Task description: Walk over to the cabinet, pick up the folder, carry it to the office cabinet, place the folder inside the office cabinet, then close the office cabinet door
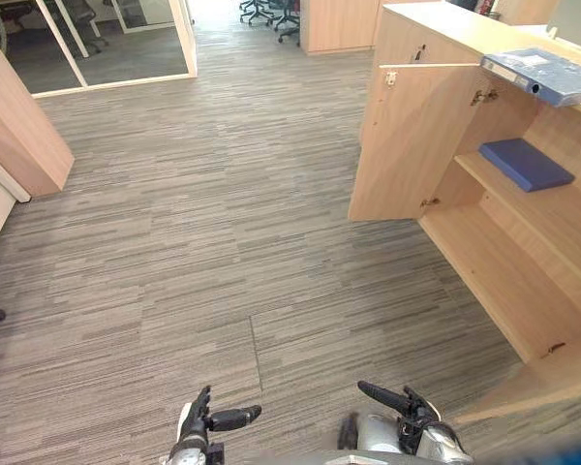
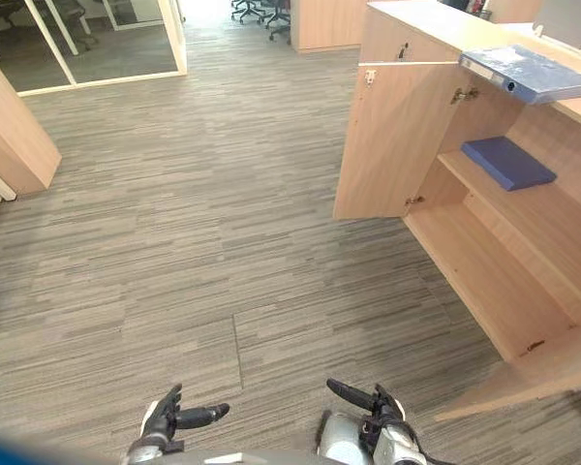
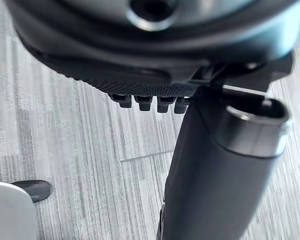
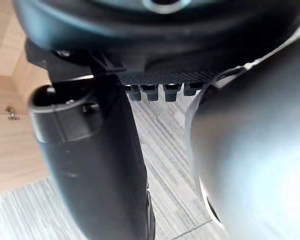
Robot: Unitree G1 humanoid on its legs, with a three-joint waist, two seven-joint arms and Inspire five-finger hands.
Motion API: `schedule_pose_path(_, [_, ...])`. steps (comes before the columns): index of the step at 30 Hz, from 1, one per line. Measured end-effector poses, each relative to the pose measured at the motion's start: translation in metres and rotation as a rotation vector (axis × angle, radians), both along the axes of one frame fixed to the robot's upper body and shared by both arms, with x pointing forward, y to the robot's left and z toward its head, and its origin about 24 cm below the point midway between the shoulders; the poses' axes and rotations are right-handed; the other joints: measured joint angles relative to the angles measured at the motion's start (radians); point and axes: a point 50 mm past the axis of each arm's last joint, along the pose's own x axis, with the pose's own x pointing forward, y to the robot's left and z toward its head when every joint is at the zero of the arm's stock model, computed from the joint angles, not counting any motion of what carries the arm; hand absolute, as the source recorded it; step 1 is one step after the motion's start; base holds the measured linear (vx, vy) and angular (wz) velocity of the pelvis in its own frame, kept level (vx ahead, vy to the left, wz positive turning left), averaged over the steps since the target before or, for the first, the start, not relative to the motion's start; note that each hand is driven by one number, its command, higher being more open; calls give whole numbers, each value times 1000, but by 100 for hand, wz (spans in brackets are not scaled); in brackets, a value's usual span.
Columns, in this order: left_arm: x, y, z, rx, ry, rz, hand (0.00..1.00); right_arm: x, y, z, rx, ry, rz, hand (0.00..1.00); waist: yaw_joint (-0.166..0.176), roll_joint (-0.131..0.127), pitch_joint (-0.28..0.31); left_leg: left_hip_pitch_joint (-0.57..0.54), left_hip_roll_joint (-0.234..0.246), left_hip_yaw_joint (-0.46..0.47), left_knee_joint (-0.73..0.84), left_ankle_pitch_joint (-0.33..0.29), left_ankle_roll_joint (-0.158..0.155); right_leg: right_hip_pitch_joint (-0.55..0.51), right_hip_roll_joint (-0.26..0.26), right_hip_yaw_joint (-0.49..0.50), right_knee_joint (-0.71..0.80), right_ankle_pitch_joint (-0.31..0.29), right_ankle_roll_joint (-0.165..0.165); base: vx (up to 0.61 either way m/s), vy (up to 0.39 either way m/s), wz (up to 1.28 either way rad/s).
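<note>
I stood on a grey striped carpet floor (image 1: 223,213) with a light wooden office cabinet (image 1: 436,24) ahead on my right. Its wooden door (image 1: 407,145) hung wide open, swung out over the carpet, so that the inside showed. The pale blue-grey ring-binder folder (image 1: 547,76) lay flat on top of the cabinet, near the front edge and above the open compartment, with its spine turned toward the door. Below it, on the wooden inner shelf (image 1: 562,208), rested a dark blue flat pad (image 1: 525,163), which lay close to the end nearest the door. Under the shelf was the cabinet's bare wooden bottom board (image 1: 508,281).

My left hand (image 1: 208,418) was low in front of me, over the carpet, its fingers straight and relaxed and its thumb stuck out toward the right; it held nothing. My right hand (image 1: 397,399) was beside it, also low, slack and empty, with its thumb pointing toward the left hand. In the left wrist view, my fingertips (image 3: 150,102) showed in a row above the carpet. Both hands were well apart from the folder and from the cabinet.

Farther off, a glass partition with a pale frame (image 1: 116,44) stood at the far left, black office chairs (image 1: 271,15) stood beyond it, and another light wooden unit (image 1: 15,126) stood at my left.
</note>
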Motion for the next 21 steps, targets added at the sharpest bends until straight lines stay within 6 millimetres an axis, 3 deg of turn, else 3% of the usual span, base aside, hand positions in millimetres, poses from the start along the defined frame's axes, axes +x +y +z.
schedule_pose_path(1, [3,-7,0,-8,-4,-31,100,-1,1,-1,4,3,-3,100,-4,-10,5,24,2,-15,7,-31,-3,-1,-2,-33,-72,76,-37,209,-121,33])
schedule_pose_path(2, [3,-11,0,-15,-4,-43,100,-3,1,-1,4,7,-6,100,-8,-10,5,30,9,-26,14,-47,-8,4,-4,-49,-75,102,-58,235,-124,28])
schedule_pose_path(3, [3,-13,-1,-25,-3,-55,100,-6,0,-2,7,15,-16,100,-10,-8,-2,36,34,-37,28,-83,-28,10,8,-86,-69,143,-109,319,-158,15])
schedule_pose_path(4, [3,-14,-1,-27,-2,-60,100,-7,0,-2,8,16,-16,100,-11,0,-8,43,52,-37,38,-98,-42,21,23,-95,-67,145,-118,538,-260,9])
schedule_pose_path(5, [1,-18,-3,-37,17,-62,100,-9,-4,-3,9,19,-28,100,-19,25,-4,46,107,-31,93,-124,-80,57,79,-119,-88,114,-133,594,-309,5])
schedule_pose_path(7, [0,-19,-4,-48,19,-59,100,-15,-3,-5,19,35,-56,100,-31,27,-4,-11,146,-28,274,-145,-117,113,123,-137,-132,94,-142,502,-283,3])
schedule_pose_path(8, [-1,-15,-4,-50,17,-30,100,-22,-5,-7,18,47,-68,100,-32,33,-5,-73,179,-23,478,-137,-137,170,163,-136,-176,81,-147,511,-251,-28])
schedule_pose_path(9, [-5,-14,-4,-67,13,26,100,-25,-7,-7,12,50,-71,100,-32,49,-8,-152,223,-18,708,-69,-189,230,214,-117,-220,69,-154,516,-220,-45])
schedule_pose_path(11, [-8,-14,-4,-90,6,90,100,-28,-9,-7,4,49,-66,100,-24,65,-11,-256,275,-18,967,55,-230,293,267,-74,-260,51,-168,442,-99,-72])
schedule_pose_path(12, [-7,-12,-3,-92,-8,108,100,-30,-10,-7,5,58,-60,100,-21,68,-10,-317,292,-16,1116,56,-223,340,285,-36,-275,32,-177,672,-49,-116])
schedule_pose_path(13, [-6,-7,-1,-91,-24,137,100,-31,-8,-9,12,70,-57,100,-13,52,-5,-374,306,17,1197,42,-202,402,291,24,-303,19,-175,577,-31,-99])
schedule_pose_path(14, [-5,-6,-1,-90,-27,141,100,-32,-8,-9,13,72,-56,100,-10,49,-4,-384,307,23,1201,38,-195,412,290,38,-309,18,-174,483,-16,-115])
schedule_pose_path(15, [-3,-2,1,-82,-41,153,100,-34,-6,-10,15,84,-52,100,5,36,-3,-432,308,34,1185,12,-170,451,286,92,-337,17,-171,365,22,-121])
schedule_pose_path(17, [2,2,5,-77,-75,180,100,-34,-4,-11,23,103,-46,100,28,22,5,-485,299,23,1058,-45,-176,497,271,172,-363,22,-143,434,71,-135])
schedule_pose_path(18, [4,3,7,-70,-93,186,100,-33,-2,-12,27,114,-34,100,29,10,13,-501,270,-25,912,-79,-188,519,255,220,-365,13,-126,395,159,-127])
schedule_pose_path(20, [5,3,7,-64,-99,188,100,-30,2,-12,25,114,3,100,30,-2,14,-479,204,-181,578,-85,-204,529,227,288,-365,-7,-93,417,255,-133])
schedule_pose_path(21, [5,0,7,-64,-94,195,100,-27,3,-11,18,105,31,100,30,6,9,-466,180,-325,411,-75,-211,529,218,330,-369,-24,-71,479,394,-125])
